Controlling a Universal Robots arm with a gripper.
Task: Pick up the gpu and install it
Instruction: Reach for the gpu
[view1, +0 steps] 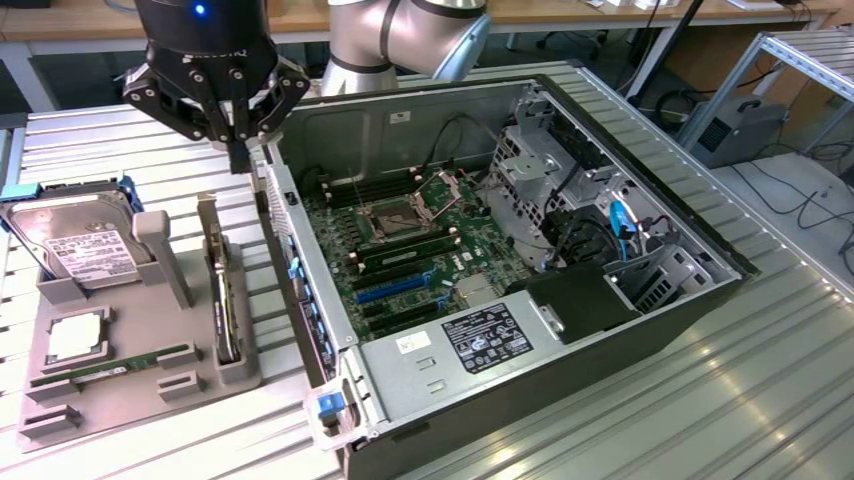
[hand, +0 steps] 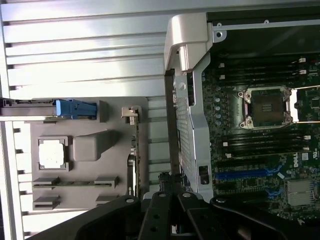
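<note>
The gpu (view1: 226, 300) stands on edge in a grey holder (view1: 80, 400) at the exterior view's left, a thin dark card between two grey posts. In the wrist view the gpu (hand: 134, 155) is a narrow strip with its metal bracket (hand: 130, 114) at one end. My gripper (view1: 240, 160) hangs shut and empty above the holder's far end, close to the side wall of the open computer case (view1: 287, 200). The shut fingers (hand: 171, 182) point down between the gpu and the case wall. Inside the case, the motherboard (view1: 400, 250) lies with its blue slots (view1: 394, 285) free.
In the holder with the gpu are a hard drive (view1: 80, 250) with a white label, a processor chip (view1: 74, 335) and a green RAM stick (view1: 114, 368). The case's drive cage (view1: 541, 170) and cables (view1: 621, 225) fill its right side in the exterior view. Everything rests on a slatted metal table (view1: 667, 400).
</note>
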